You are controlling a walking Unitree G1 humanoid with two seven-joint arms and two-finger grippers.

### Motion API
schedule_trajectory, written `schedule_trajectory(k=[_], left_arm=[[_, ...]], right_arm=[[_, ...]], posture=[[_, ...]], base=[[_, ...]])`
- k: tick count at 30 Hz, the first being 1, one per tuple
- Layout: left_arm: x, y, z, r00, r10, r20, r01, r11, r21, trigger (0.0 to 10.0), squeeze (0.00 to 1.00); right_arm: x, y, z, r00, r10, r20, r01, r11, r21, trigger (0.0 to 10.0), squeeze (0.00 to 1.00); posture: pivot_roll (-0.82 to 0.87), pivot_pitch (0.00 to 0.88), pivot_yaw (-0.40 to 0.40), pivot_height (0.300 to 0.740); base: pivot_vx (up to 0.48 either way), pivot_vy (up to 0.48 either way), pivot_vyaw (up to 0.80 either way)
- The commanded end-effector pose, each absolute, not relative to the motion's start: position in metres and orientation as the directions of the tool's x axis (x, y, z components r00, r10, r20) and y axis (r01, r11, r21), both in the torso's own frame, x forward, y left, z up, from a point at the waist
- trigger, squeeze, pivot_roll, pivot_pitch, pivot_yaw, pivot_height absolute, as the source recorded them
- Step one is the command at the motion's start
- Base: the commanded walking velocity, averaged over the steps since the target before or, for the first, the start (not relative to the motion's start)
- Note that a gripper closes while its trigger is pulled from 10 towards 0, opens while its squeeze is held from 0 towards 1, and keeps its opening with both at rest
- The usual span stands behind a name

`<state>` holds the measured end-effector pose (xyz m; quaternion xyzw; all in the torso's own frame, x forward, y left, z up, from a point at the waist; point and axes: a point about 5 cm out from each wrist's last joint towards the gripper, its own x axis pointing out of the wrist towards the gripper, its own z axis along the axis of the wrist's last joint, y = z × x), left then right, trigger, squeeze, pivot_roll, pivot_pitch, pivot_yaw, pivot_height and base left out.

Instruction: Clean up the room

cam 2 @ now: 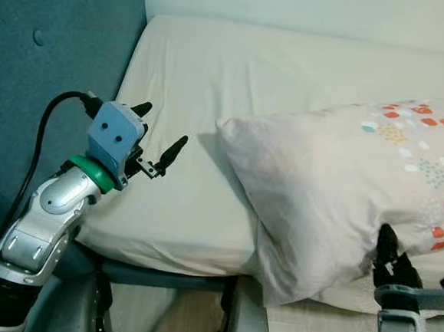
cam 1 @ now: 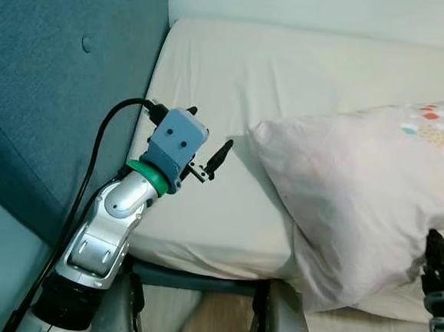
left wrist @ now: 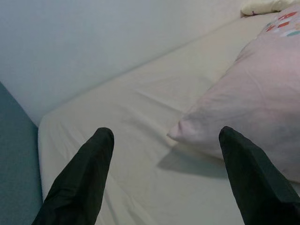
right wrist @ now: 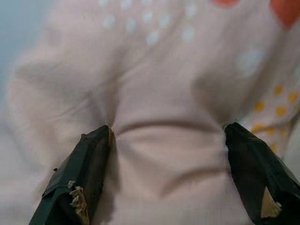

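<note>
Beside the teal padded headboard [cam 1: 51,83], my left gripper [left wrist: 164,140] hovers over the cream bed sheet [cam 1: 236,82], fingers spread wide and empty. To its right, the pale pink pillow with coloured dots [cam 2: 344,183] lies at the mattress edge, my right gripper [right wrist: 166,136] pressing open fingers into its fabric.

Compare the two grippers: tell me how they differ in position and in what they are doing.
The left gripper hovers over the bare sheet near the teal headboard, touching nothing; the right gripper presses into the pillow at the bed's near edge. The left gripper's fingers hold only air between them; the right gripper's fingers have pillow fabric bunched between them. Both are spread wide.
</note>
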<state>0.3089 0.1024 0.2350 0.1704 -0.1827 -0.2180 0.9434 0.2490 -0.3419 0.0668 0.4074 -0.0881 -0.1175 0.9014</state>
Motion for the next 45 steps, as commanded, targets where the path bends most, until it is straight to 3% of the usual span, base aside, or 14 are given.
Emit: schedule_trajectory(k=[1,6,11,12,19,22,26,32,35,37,38,45], left_arm=[[0.308,0.103,0.232,0.841,-0.473,0.264,0.350,0.846,0.402,10.0,0.00],[0.307,0.105,0.231,0.844,-0.467,0.263,0.343,0.848,0.404,10.0,0.00],[0.307,0.104,0.230,0.844,-0.468,0.261,0.344,0.847,0.406,10.0,0.00],[0.307,0.104,0.231,0.843,-0.470,0.261,0.345,0.845,0.407,10.0,0.00],[0.308,0.103,0.233,0.844,-0.467,0.265,0.340,0.847,0.409,10.0,0.00],[0.307,0.104,0.234,0.848,-0.458,0.266,0.331,0.850,0.409,10.0,0.00],[0.308,0.106,0.234,0.850,-0.454,0.267,0.325,0.851,0.411,10.0,0.00],[0.307,0.109,0.237,0.857,-0.435,0.275,0.302,0.858,0.415,10.0,0.00],[0.307,0.109,0.237,0.858,-0.434,0.275,0.301,0.858,0.416,10.0,0.00],[0.307,0.109,0.237,0.859,-0.433,0.274,0.300,0.859,0.416,10.0,0.00],[0.306,0.109,0.237,0.859,-0.432,0.274,0.299,0.859,0.416,10.0,0.00],[0.306,0.109,0.236,0.858,-0.435,0.272,0.303,0.858,0.415,10.0,0.00]], right_arm=[[0.243,-0.328,0.043,0.969,-0.245,-0.030,0.172,0.580,0.797,10.0,1.00],[0.232,-0.321,0.012,0.935,-0.301,-0.185,0.314,0.467,0.827,10.0,1.00],[0.223,-0.322,0.003,0.916,-0.313,-0.250,0.377,0.461,0.803,10.0,1.00],[0.225,-0.327,0.006,0.912,-0.325,-0.250,0.383,0.456,0.803,10.0,0.00],[0.242,-0.338,0.022,0.904,-0.349,-0.247,0.389,0.429,0.815,10.0,0.00],[0.272,-0.336,0.048,0.933,-0.314,-0.176,0.317,0.486,0.814,10.0,0.00],[0.287,-0.334,0.063,0.949,-0.286,-0.131,0.266,0.508,0.820,10.0,0.00],[0.333,-0.302,0.103,0.994,-0.108,-0.012,0.074,0.590,0.804,10.0,0.00],[0.339,-0.295,0.109,0.996,-0.082,0.017,0.036,0.597,0.802,10.0,0.00],[0.345,-0.289,0.115,0.997,-0.062,0.049,-0.001,0.607,0.795,9.4,0.00],[0.349,-0.285,0.121,0.996,-0.048,0.078,-0.032,0.612,0.790,0.0,0.00],[0.355,-0.284,0.139,0.980,-0.021,0.198,-0.142,0.625,0.768,0.0,0.00]], posture=[[0.08,0.145,-0.002,0.545],[0.10,0.148,-0.006,0.545],[0.10,0.148,-0.006,0.545],[0.11,0.151,0.005,0.545],[0.12,0.153,0.010,0.545],[0.15,0.155,0.016,0.545],[0.16,0.156,0.016,0.545],[0.18,0.157,0.012,0.545],[0.18,0.157,0.012,0.545],[0.19,0.152,0.010,0.545],[0.19,0.152,0.010,0.545],[0.18,0.149,0.014,0.545]], base=[[0.000,0.000,0.00],[0.000,0.000,0.00],[0.000,0.000,0.00],[0.000,0.000,0.00],[0.000,0.000,0.00],[0.000,0.000,0.00],[0.000,0.000,0.00],[0.000,0.000,0.00],[0.000,0.000,0.00],[0.000,0.000,0.00],[0.000,0.000,0.00],[0.000,0.000,0.00]])
